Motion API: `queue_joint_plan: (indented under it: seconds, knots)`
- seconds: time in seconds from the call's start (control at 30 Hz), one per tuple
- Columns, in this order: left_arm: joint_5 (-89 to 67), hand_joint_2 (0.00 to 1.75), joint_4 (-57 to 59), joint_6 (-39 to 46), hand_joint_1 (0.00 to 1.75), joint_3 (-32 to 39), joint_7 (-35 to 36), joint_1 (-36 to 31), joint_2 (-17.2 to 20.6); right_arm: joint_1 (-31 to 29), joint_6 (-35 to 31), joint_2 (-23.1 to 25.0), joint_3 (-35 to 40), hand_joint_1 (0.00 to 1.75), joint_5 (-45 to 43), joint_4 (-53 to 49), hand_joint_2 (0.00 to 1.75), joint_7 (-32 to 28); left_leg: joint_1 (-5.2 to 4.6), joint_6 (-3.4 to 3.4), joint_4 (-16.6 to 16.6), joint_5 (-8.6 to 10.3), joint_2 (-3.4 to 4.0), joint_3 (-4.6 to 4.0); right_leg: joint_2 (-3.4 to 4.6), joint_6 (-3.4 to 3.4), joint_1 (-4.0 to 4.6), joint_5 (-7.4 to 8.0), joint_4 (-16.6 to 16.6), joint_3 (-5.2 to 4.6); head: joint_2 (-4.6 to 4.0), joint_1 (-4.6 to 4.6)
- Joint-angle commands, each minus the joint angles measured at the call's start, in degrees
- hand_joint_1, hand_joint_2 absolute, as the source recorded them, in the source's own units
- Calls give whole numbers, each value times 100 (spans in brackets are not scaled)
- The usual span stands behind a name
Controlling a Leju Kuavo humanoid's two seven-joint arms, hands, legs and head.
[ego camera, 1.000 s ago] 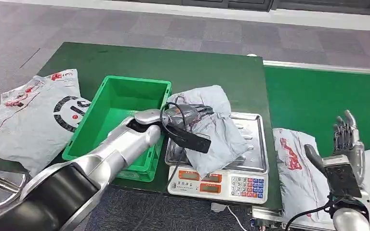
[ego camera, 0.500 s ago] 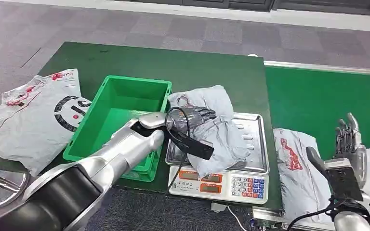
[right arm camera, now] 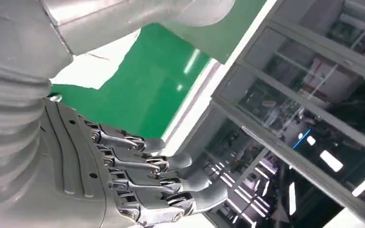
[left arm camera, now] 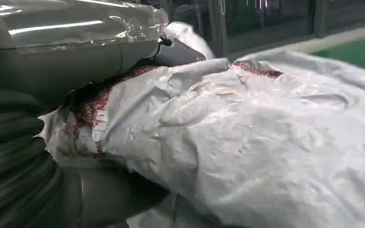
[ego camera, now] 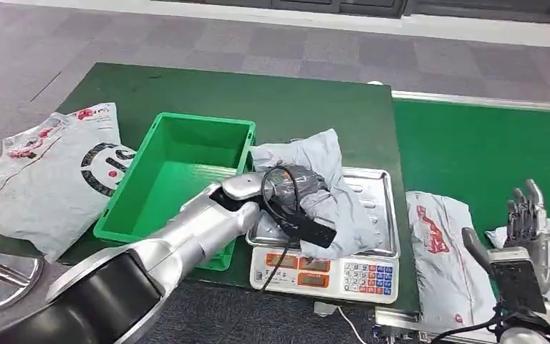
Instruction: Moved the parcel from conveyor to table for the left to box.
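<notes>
L robot hand (ego camera: 302, 180) grips the grey parcel (ego camera: 329, 197) on the scale (ego camera: 372, 247); over the last sec it has moved w/ the arm further onto the parcel, and the lift has not started yet. R robot hand (ego camera: 526, 226) is open, empty, and has stayed over the conveyor (ego camera: 465, 143). Crate (ego camera: 179, 179) sits just beside the scale; its near rim needs clearing. Open room on the surface (ego camera: 258, 93) behind.
</notes>
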Motion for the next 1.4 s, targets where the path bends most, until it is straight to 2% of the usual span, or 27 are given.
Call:
queue_joint_plan:
  seconds: [0.03,0.1,0.7,0.9,0.97,1.03,1.1,1.13,1.2,1.4]
  knots:
    - [18,175,251,522,175,-28,219,-177,-146,-477,-28,108,-148,0,-102,454,175,-17,5,-2,-2,-4,21,8,10,-6,7,3,-9,6,0,-2]
    - [-19,175,257,824,175,-19,373,-202,-140,-481,-63,131,-144,0,-101,427,175,-12,6,-3,-10,-3,33,16,16,-11,9,7,-17,12,0,0]
    - [-19,175,230,918,175,-5,422,-202,-112,-438,-79,149,-131,0,-97,376,175,-10,4,-2,-1,-3,14,3,9,-6,6,1,-4,0,0,-2]
    - [-520,175,174,2569,175,36,1445,-543,120,-685,-120,260,48,0,-39,518,175,18,6,-4,2,-4,25,-1,20,-7,7,3,-1,-7,0,-2]
    - [-1018,175,123,3273,175,65,2166,-778,255,-863,-174,257,168,0,16,657,175,63,8,-5,7,-6,37,-6,31,-9,10,6,2,-14,0,-2]
    - [-1164,175,55,3428,175,233,2394,-922,357,-926,-206,220,243,0,26,727,175,88,10,-7,8,-7,53,-7,43,-12,12,9,4,-19,0,0]
    - [-1537,175,10,3742,175,347,2860,-1031,587,-656,-251,159,290,0,29,620,175,93,10,-7,6,-2,31,-10,25,-10,11,6,3,-17,0,-2]
    - [-2035,175,25,4045,175,357,3699,-992,845,-492,-290,189,330,0,33,553,175,59,10,-8,3,-2,35,-5,27,-12,12,6,1,-14,0,-2]
    - [-2072,175,1,4220,175,561,3526,-833,1120,-409,-325,175,408,0,38,531,175,50,11,-13,-11,-1,40,15,34,-13,12,6,-9,2,0,-2]
    - [-2116,175,54,4274,175,697,3489,-733,1148,-459,-350,83,392,0,-10,541,175,73,9,-13,-12,1,33,7,28,-9,10,3,-2,-11,0,-2]
